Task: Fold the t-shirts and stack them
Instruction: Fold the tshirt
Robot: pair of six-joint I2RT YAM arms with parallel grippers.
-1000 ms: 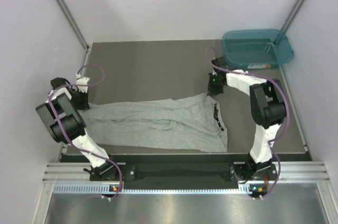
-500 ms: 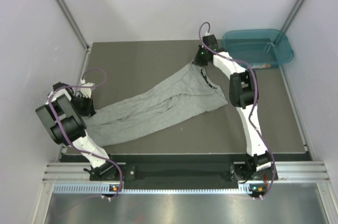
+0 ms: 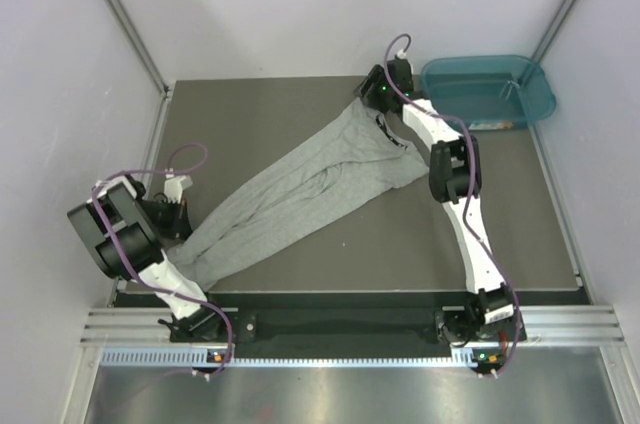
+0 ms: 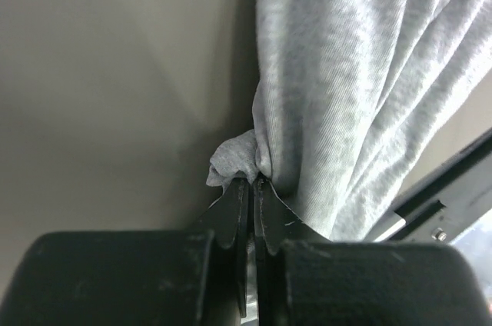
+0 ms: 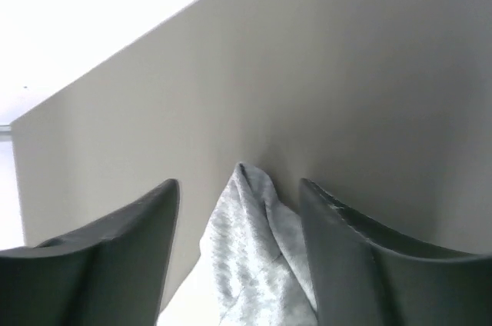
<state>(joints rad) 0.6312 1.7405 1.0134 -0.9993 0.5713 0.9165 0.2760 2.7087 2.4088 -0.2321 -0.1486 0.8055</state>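
Observation:
One light grey t-shirt (image 3: pixel 300 184) lies bunched in a long diagonal band on the dark mat, running from the front left to the back right. My left gripper (image 3: pixel 181 223) is at its front-left end, and in the left wrist view it (image 4: pixel 252 181) is shut on a pinch of the grey t-shirt (image 4: pixel 361 72). My right gripper (image 3: pixel 373 97) is at the far end by the black neck label. In the right wrist view it (image 5: pixel 240 184) stands open, with a peak of the t-shirt (image 5: pixel 254 249) loose between the fingers and touching neither.
A teal plastic tub (image 3: pixel 432 69) stands at the back right corner, just right of the right gripper. The mat's metal-framed edges (image 3: pixel 160 134) and the white walls close in on the left, back and right. A black rail (image 3: pixel 340 324) runs along the front.
The right arm swept its end of the t-shirt from the middle right to the back of the mat, then opened its jaws. The left gripper drew its end a little nearer the front.

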